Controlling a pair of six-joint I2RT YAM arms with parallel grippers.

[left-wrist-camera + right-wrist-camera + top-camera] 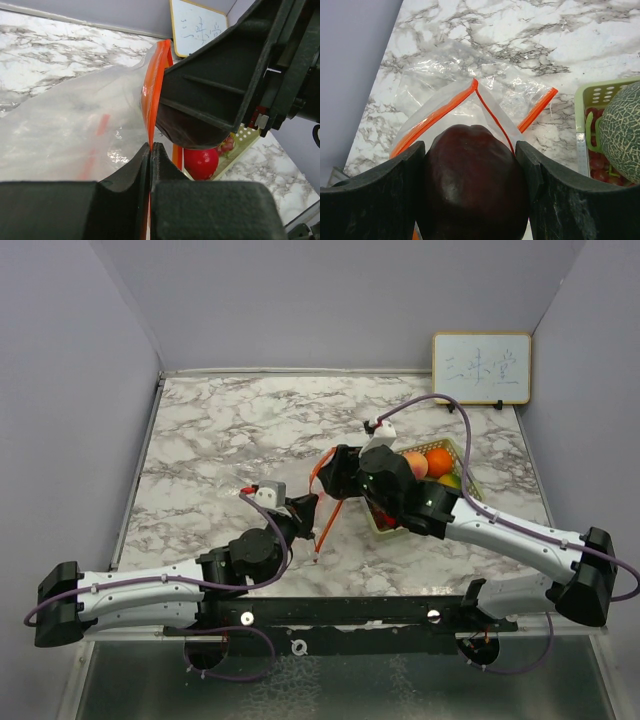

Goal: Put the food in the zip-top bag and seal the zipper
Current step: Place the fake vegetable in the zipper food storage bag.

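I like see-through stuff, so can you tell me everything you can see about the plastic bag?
The zip-top bag is clear, crinkly plastic with an orange zipper strip along its mouth. It is held up over the marble table, its mouth pulled open. The left gripper is shut on the orange rim, holding it up. The right gripper holds a dark purple fruit right at the opening. The bag looks empty.

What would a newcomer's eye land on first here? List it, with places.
The dark purple fruit clamped between the right fingers, at the open mouth of the zip-top bag mid-table. Next, the bag's orange zipper rim, pinched by the left fingers. At right, the netted melon sits in the green basket.
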